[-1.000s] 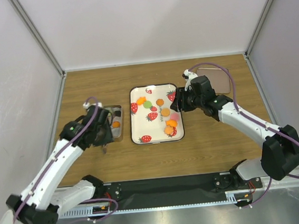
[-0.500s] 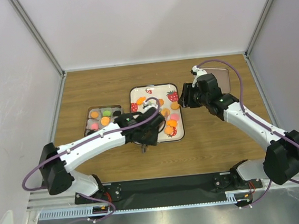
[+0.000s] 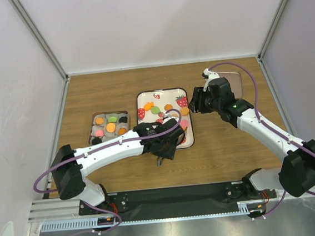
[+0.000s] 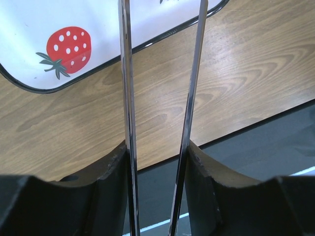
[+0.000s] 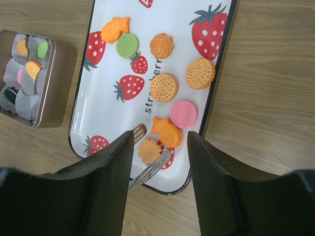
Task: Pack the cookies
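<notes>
Lying flat on tray (image 5: 106, 115), cookies (image 5: 163, 87) w/ faces up.

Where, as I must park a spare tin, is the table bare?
Bare wood: the far strip behind the tray and tin, and the near-right stretch beside the tray. Crowded: the tray's near end, with the left gripper among cookies.

Legible text is showing in one place only, in the right wrist view: small black lowercase lettering (image 5: 150, 104) on the white tray (image 5: 103, 118). It is beginning "str" and running toward 1 o'clock. A round orange cookie (image 5: 163, 87) is covering the next letters. Past the cookie, a few more letters are showing, among them "ber".
</notes>
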`<state>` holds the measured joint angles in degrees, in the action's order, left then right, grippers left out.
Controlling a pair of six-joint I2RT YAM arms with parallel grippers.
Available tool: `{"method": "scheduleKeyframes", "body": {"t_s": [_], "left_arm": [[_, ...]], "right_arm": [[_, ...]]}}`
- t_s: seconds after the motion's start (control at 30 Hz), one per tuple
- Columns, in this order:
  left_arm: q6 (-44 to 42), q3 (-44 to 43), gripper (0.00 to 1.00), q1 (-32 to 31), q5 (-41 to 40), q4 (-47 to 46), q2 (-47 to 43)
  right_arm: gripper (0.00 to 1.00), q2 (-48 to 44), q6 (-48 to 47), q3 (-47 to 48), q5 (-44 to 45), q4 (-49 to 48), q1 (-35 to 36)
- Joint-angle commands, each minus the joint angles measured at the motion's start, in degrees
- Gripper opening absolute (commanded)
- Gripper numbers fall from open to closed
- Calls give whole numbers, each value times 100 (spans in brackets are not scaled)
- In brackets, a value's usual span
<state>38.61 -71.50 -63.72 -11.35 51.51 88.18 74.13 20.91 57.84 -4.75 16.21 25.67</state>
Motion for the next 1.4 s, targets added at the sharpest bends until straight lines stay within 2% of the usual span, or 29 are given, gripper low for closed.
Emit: {"method": "scheduleKeyframes", "body": {"t_s": [0.0, 0.33, 1.37], "left_arm": [[-29, -223, 49, -87, -77, -53, 59], [-3, -224, 50, -140, -323, 184, 103], [-170, -83, 49, -211, -244, 167, 313]], "right_arm": [[54, -188, -69, 192, 62, -39, 26], [54, -179, -69, 175, 54, -74, 52], [54, -109, -87, 166, 54, -91, 87]]}}
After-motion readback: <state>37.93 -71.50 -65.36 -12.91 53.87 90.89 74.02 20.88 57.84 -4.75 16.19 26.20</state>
